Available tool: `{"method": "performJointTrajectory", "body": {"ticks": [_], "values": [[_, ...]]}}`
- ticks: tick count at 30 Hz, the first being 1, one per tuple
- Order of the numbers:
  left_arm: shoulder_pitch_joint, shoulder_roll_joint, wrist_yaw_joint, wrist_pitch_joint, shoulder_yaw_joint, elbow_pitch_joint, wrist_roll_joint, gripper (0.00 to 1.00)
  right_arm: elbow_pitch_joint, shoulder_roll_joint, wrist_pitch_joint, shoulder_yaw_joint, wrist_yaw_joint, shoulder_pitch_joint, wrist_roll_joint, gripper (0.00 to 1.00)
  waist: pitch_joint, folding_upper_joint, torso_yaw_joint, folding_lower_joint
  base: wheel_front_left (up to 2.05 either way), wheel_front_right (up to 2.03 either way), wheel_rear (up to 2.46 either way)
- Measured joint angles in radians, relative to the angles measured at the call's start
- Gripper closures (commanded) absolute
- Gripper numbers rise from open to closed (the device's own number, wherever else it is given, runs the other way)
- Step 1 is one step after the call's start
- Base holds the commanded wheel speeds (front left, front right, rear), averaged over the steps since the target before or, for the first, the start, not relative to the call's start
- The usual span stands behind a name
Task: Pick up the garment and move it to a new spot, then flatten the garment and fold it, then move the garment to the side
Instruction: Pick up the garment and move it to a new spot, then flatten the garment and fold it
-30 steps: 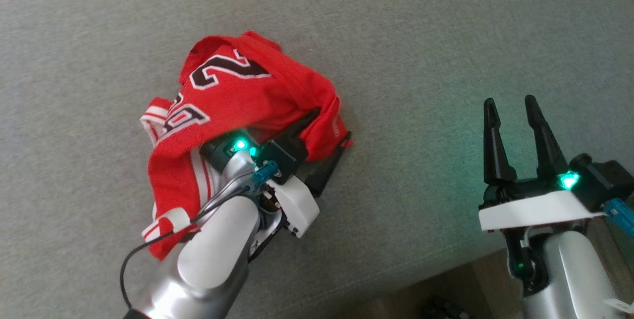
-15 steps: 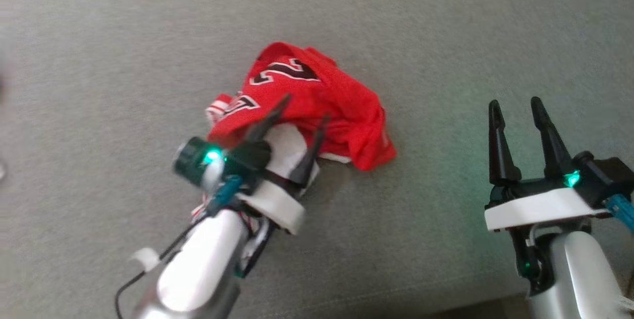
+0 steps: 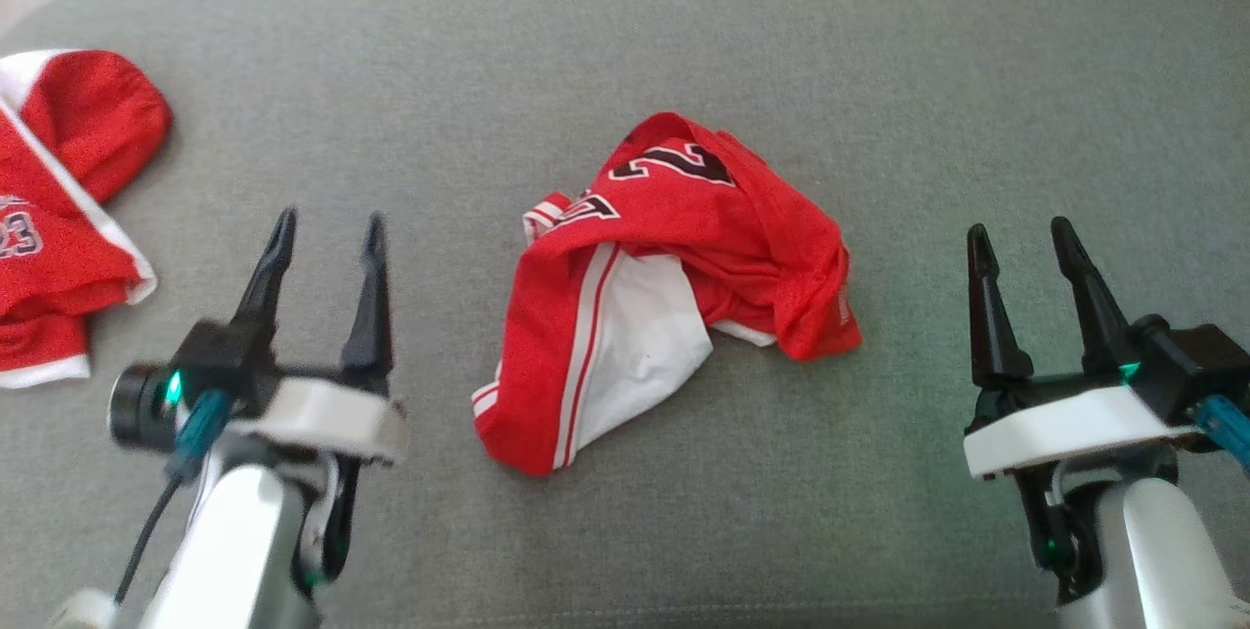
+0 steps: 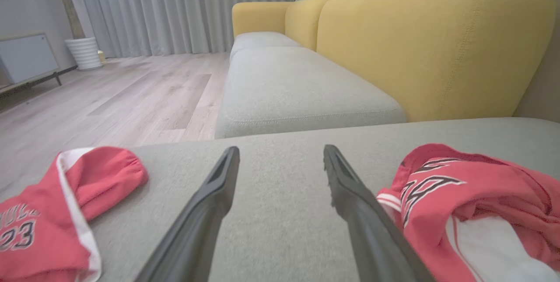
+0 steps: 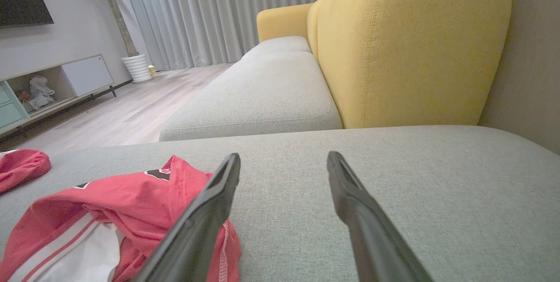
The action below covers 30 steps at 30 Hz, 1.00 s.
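Note:
A crumpled red garment (image 3: pixel 684 268) with white trim and black lettering lies in a heap in the middle of the grey cushion (image 3: pixel 625 53). It also appears at the right of the left wrist view as the garment (image 4: pixel 477 203) and at the lower left of the right wrist view as the garment (image 5: pixel 105 220). My left gripper (image 3: pixel 327 229) stands open to the garment's left, apart from it, with nothing between its fingers. My right gripper (image 3: pixel 1020 238) stands open to its right, also holding nothing.
A second red garment (image 3: pixel 59 209) with white trim lies at the cushion's left edge, also seen as the red garment (image 4: pixel 52 216). A yellow sofa back (image 4: pixel 428 41) and a further grey seat (image 4: pixel 297 89) lie beyond. Wooden floor (image 4: pixel 109 98) is to the left.
My left gripper drew out of the garment and back to its left. The garment now lies loose on the cushion. The head camera has shifted; the right gripper stayed open.

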<state>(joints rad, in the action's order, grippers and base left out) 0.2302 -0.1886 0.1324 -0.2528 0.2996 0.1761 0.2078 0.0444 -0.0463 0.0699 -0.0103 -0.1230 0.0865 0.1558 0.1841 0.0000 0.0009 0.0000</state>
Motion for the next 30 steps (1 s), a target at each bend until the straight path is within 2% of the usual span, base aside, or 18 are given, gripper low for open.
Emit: {"method": "performJointTrajectory", "body": {"ticks": [7, 21, 30], "values": [[-0.106, -0.017, -0.036, -0.001, -0.023, -0.016, 0.042, 0.00, -0.010, 0.000, -0.019, 0.013, 0.000, -0.055, -0.016, 0.00, -0.053, 0.0000, 0.027, 0.0000, 0.00, 0.00, 0.00], [-0.188, -0.029, -0.036, -0.001, -0.003, -0.039, 0.042, 0.00, -0.038, 0.000, -0.045, 0.020, 0.000, -0.144, -0.007, 0.00, -0.125, 0.0000, 0.012, 0.0000, 0.00, 0.00, 0.00], [-0.206, -0.034, -0.034, 0.005, 0.007, -0.047, 0.045, 0.00, -0.054, 0.001, -0.054, 0.018, 0.000, -0.160, -0.006, 0.00, -0.131, 0.0000, 0.009, 0.0000, 0.00, 0.00, 0.00]]}}
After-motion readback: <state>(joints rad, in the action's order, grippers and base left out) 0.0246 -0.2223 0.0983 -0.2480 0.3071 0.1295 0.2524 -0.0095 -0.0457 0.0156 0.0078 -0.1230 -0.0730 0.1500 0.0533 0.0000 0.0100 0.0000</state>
